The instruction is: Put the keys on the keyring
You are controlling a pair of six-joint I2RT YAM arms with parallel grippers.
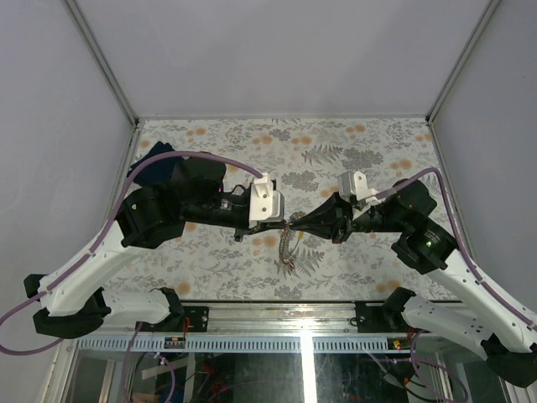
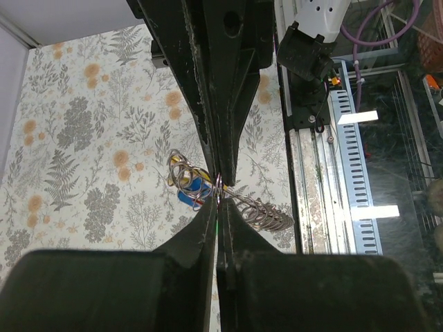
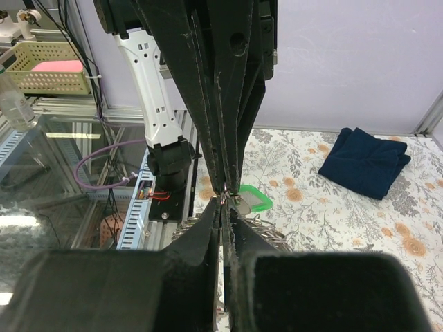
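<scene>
- From above, you are seeing the left gripper (image 1: 280, 225) and the right gripper (image 1: 302, 224) meeting tip to tip over the middle of the table (image 1: 361, 151). The keys (image 1: 289, 246) are dangling as one small bunch just beneath them, too small there to sort out.
- The left wrist camera is giving you what the top view is not. The ring (image 2: 184, 176) is showing as silvery coils just left of the meeting tips, with a blue tag (image 2: 188, 197) tucked under the coils. The chain (image 2: 267, 216) is trailing off to the right.
- The right wrist camera is showing you the other side. A green tag (image 3: 255, 202) with a silver key blade is sitting right beside the tips. The cloth (image 3: 365, 162) is lying folded, well apart, toward the far side.
- Your left gripper's jaws are pressing all but together. A thin loop of the ring's wire is showing right at its tips, so it is pinching the ring.
- Your right gripper's jaws are closing just as tightly, nose to nose with the left. Whatever they are nipping is too fine for you to make out.
- The ring and keys are hanging bunched directly beside and under both sets of tips. You cannot tell whether the lowest part is touching the table.
</scene>
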